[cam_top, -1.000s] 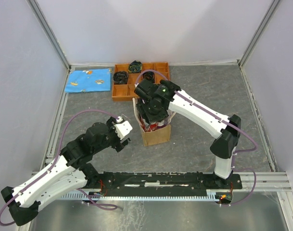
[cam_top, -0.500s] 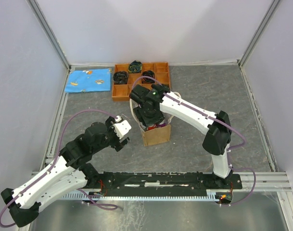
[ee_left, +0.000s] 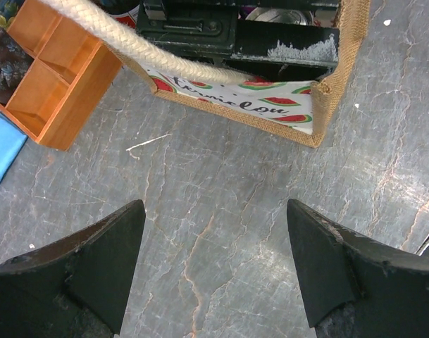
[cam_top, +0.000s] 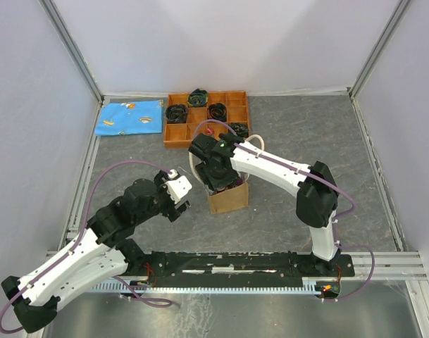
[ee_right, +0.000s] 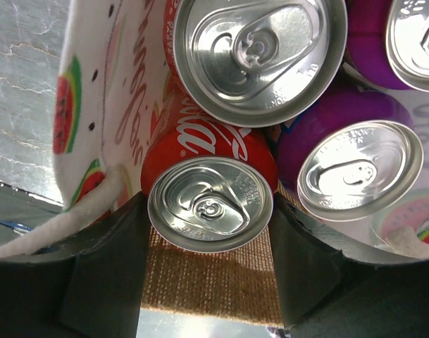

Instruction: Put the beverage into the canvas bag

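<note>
Gripping red can point(ee_right: 209, 204) inside canvas bag point(cam_top: 228, 199)

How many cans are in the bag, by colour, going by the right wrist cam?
Red cans: 2, one of them a Coca-Cola can held in the right gripper
Purple cans: 2
Total: 4 cans showing in the canvas bag

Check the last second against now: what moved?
The right gripper sank deeper into the bag, and its elbow swung left. Its fingers now clamp a red can inside the bag. The left gripper, bag, tray and cloth stayed put.
</note>
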You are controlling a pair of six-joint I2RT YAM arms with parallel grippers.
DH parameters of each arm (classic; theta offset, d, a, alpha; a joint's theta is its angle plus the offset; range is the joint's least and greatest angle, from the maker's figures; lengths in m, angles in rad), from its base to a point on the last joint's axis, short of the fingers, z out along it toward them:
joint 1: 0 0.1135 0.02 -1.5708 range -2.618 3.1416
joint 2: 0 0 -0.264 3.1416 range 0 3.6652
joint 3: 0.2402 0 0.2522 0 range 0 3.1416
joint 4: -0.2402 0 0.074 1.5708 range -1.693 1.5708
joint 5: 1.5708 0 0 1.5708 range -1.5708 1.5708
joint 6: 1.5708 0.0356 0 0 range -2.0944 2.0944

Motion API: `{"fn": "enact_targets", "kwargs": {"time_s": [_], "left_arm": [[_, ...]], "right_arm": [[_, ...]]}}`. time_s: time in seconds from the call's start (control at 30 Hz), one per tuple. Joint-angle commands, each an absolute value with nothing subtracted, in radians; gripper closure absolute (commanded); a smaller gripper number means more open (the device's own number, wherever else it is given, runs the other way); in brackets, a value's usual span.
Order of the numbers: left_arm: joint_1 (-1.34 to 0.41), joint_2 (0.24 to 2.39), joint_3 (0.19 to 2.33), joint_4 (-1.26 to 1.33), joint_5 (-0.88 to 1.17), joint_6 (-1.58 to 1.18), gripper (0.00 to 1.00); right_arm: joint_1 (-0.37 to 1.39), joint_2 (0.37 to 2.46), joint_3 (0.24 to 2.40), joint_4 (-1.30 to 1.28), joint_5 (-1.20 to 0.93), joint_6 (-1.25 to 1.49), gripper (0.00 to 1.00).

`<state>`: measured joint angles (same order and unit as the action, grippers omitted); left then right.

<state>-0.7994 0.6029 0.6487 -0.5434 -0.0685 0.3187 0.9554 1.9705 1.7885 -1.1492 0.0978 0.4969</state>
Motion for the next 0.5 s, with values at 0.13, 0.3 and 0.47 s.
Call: {"fn": "enact_targets", "kwargs": {"time_s": [0.13, 0.3, 0.47], "left_arm": [[-0.791, 0.595, 0.651, -0.502, -0.054, 0.268, 0.13], [-0.789, 0.594, 0.651, -0.502, -0.053, 0.268, 0.13], [-0.790, 0.596, 0.652, -0.501, -0.047, 0.268, 0.12]], "right_arm": [[0.980, 1.953, 1.756, -1.089, 0.100, 0.499, 0.99], [0.982, 1.930, 1.783, -1.093, 0.117, 0.502, 0.63], [0.988, 1.907, 1.845, -1.129, 0.141, 0.510, 0.36]]}}
